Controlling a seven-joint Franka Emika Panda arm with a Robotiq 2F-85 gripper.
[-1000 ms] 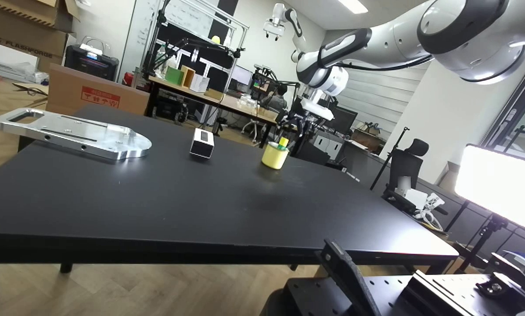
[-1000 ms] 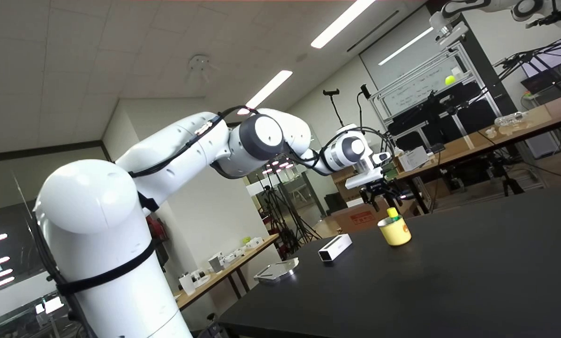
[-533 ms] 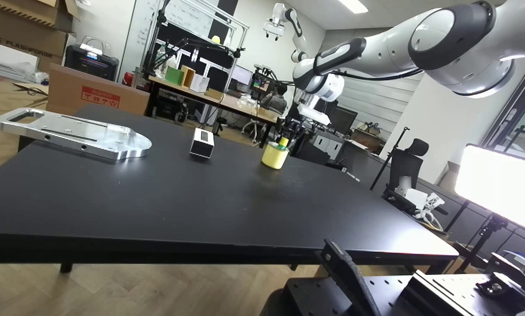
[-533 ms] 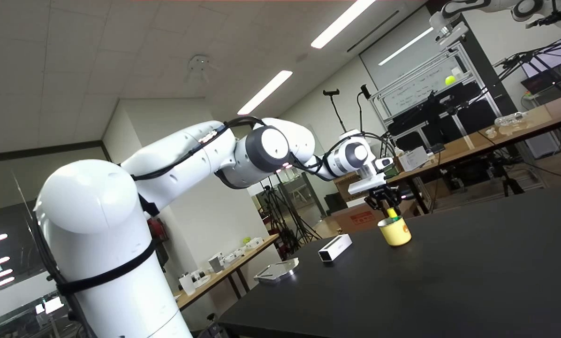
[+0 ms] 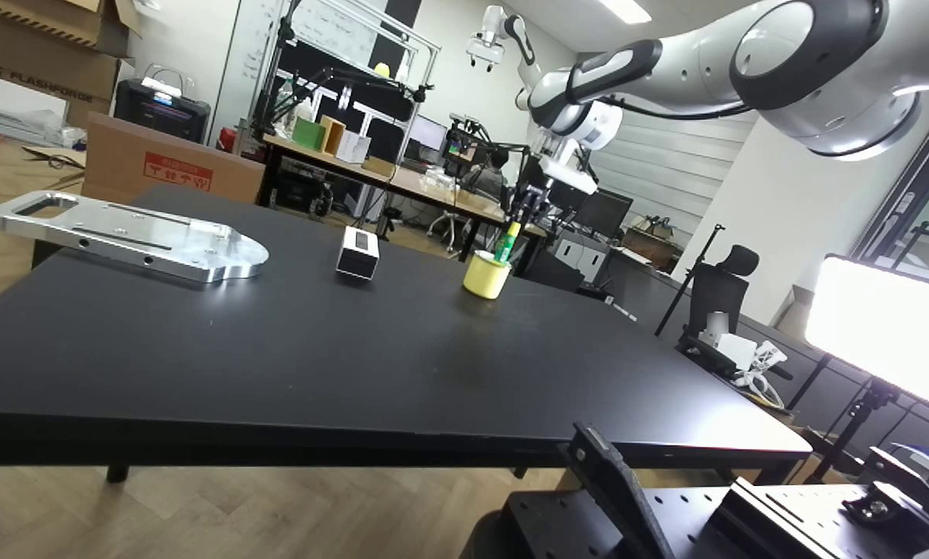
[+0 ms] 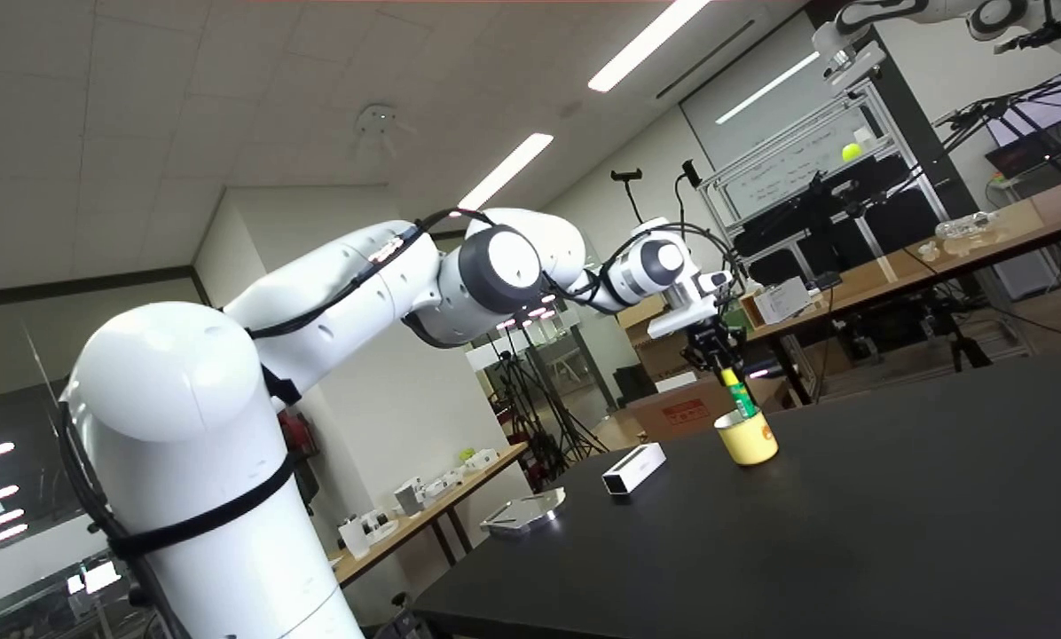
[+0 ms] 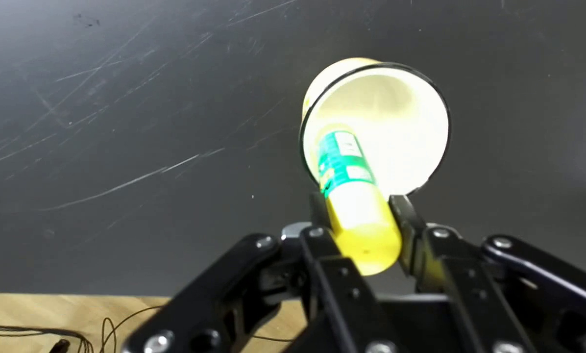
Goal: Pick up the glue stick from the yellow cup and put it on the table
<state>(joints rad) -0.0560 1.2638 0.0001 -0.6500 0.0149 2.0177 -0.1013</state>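
Pinching the stick (image 7: 354, 198) by its yellow end, our gripper (image 7: 361, 211) hangs from the arm (image 6: 513, 257), its two fingers (image 7: 407, 218) pressed against opposite sides. We see the stick about upright, its green label (image 7: 344, 159) showing below the fingers and its lower end at the mouth of the cup (image 7: 418, 130), toward one side; how deep that end sits, we cannot tell. Just beneath, the cup stands upright, yellow outside and pale within, on the black table (image 7: 151, 122), where our wrist view picks out long, thin scratches (image 7: 164, 170). Past the table's edge, that same view gives us pale floor (image 7: 77, 305).

Along the table, in both exterior views, we find the box (image 6: 634, 468), white with a black end, lying apart from the cup. Farther from the cup than the box, we have the metal plate (image 5: 134, 233); in an exterior view its handle end shows beyond the edge.

Beyond the table we make out a carton (image 5: 123, 159) with a red label (image 5: 177, 171), then a long desk (image 6: 1014, 222) bearing a green block (image 5: 307, 134). High at the back, in both exterior views, we spot another arm (image 5: 494, 23).
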